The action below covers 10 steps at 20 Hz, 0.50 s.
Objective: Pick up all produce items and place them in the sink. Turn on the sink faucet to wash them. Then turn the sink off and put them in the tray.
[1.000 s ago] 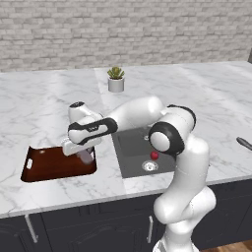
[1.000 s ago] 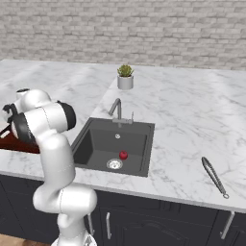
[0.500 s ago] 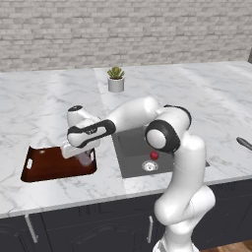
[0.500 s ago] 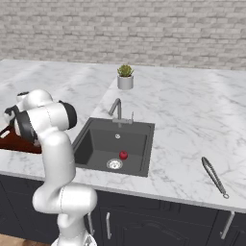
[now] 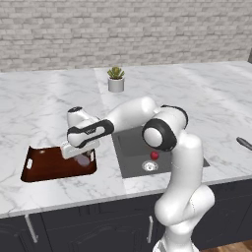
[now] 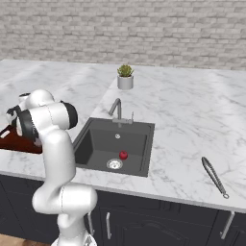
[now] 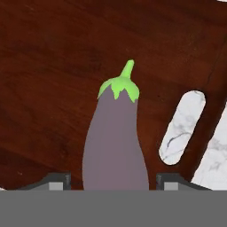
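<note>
Left base view first: the arm is folded way over toward the left end of the counter (image 5: 44, 103), elbow up over the sink (image 5: 129, 147), forearm stretched out nearly level, and the hand (image 5: 78, 153) tipped down over the right end of the wooden tray (image 5: 39, 167). The little red fruit (image 5: 154, 155) sits in the sink next to the drain, so I'd say that one comes out afterwards. Faucet's hidden behind the arm here.

Right base view: same story from the other side. The arm bunches up at the left and covers most of the tray (image 6: 10, 139). The red fruit (image 6: 123, 155) lies on the sink (image 6: 93, 141) floor just beside the silver drain, and the faucet (image 6: 116, 108) stands at the back rim.

Hand view is the good one. The eggplant (image 7: 116, 146) lies on the tray (image 7: 53, 66) floor, green cap and stem pointing away from the hand (image 7: 116, 182), close to the handle slot (image 7: 182, 126). The two fingertips (image 7: 55, 182) sit either side of the fat end with a visible gap each side, so they're parted and not squeezing it.

Handling-wise I'd guess it's light and firm, with a smooth, slippery skin, and it'll roll. If it ever needs re-grabbing, go across the thick belly, not the tapering neck.
</note>
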Tool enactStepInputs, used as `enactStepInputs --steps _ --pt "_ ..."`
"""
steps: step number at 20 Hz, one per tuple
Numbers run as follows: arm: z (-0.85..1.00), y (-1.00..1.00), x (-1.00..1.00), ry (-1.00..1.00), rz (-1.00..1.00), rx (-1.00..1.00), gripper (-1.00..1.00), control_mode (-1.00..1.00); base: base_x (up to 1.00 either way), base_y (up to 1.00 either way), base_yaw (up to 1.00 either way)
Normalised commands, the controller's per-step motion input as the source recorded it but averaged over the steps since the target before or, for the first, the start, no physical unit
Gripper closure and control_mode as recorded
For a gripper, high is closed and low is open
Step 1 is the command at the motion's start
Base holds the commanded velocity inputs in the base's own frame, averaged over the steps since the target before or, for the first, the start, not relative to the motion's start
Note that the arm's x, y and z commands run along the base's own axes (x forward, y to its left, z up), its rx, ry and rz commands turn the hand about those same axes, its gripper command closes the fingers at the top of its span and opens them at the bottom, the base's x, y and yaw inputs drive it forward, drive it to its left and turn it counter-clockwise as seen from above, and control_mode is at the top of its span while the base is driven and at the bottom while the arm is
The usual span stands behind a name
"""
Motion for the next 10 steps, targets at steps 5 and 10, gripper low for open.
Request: enactStepInputs --steps 5,10 --pt "0.07 0.01 0.0 0.0 0.0 0.0 -1.0 -1.0 0.0 0.0 0.0" --pt "0.37 0.0 -0.06 0.0 0.0 0.0 -1.0 -1.0 0.0 0.0 0.0"
